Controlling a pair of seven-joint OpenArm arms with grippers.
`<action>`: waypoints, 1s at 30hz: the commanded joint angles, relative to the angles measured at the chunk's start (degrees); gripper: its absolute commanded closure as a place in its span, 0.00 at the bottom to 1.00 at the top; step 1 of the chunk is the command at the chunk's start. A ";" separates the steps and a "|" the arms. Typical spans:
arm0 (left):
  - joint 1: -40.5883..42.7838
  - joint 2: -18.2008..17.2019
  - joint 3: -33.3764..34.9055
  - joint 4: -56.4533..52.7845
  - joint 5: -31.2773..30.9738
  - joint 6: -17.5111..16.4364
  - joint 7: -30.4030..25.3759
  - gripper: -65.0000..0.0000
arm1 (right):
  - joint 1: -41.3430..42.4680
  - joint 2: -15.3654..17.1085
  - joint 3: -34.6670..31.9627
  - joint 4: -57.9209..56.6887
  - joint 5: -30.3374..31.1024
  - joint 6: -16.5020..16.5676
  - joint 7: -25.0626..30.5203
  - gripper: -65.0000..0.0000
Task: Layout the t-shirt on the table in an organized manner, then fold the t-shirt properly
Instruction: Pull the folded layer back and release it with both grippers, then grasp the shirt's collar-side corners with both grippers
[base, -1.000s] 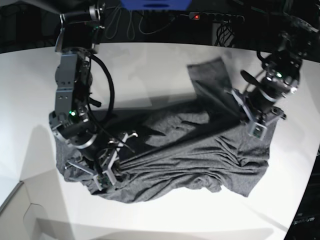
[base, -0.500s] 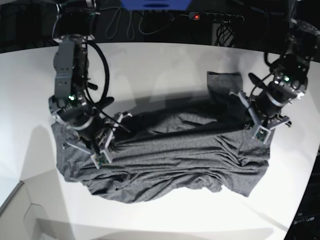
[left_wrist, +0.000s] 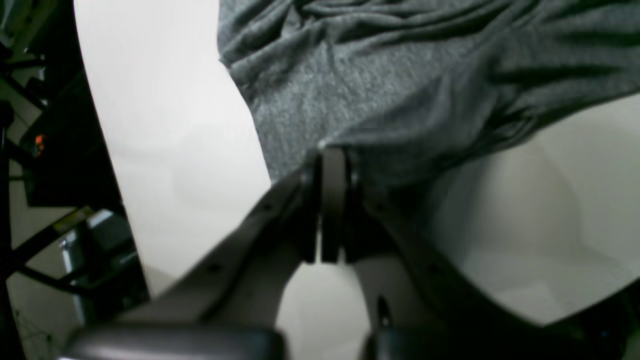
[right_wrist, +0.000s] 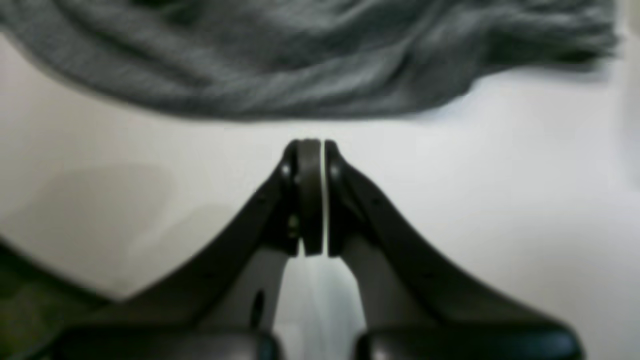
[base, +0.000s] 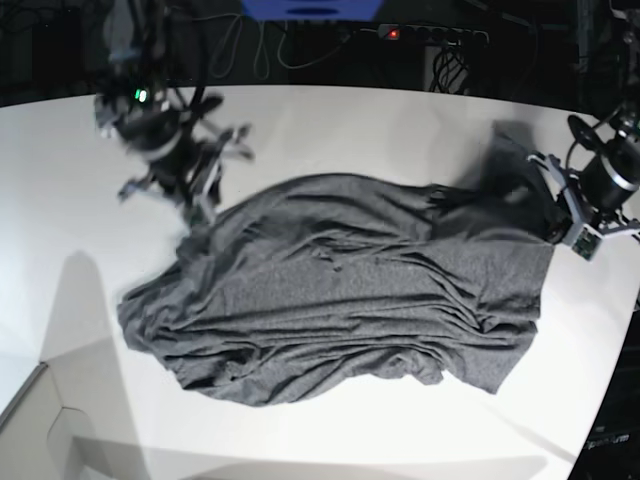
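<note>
The left gripper (left_wrist: 332, 152) was clenched on the t-shirt (left_wrist: 360, 85), its fabric caught between the fingertips. The right gripper (right_wrist: 311, 145) was clenched shut, the shirt beyond its tips.

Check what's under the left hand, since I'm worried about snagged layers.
The t-shirt is pinched in the left hand; bare table shows beyond it. Layers between the fingertips are covered.

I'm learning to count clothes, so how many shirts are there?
1. The dark grey T-shirt lies rumpled on the white table. No other shirt shows, though the robot's arms could hide something.
</note>
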 joint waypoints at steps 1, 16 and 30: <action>-0.43 -1.25 -1.11 0.80 -0.19 -0.23 -1.06 1.00 | -1.30 0.19 -0.83 1.07 0.41 -0.02 3.28 1.00; 1.24 -0.11 4.43 0.80 7.81 -0.76 10.72 0.99 | -1.83 0.19 -4.87 0.98 0.50 -0.02 5.30 1.00; 1.24 13.43 4.69 3.09 24.07 -11.88 12.83 0.86 | -2.18 -1.30 -5.13 0.89 0.50 -0.02 5.22 1.00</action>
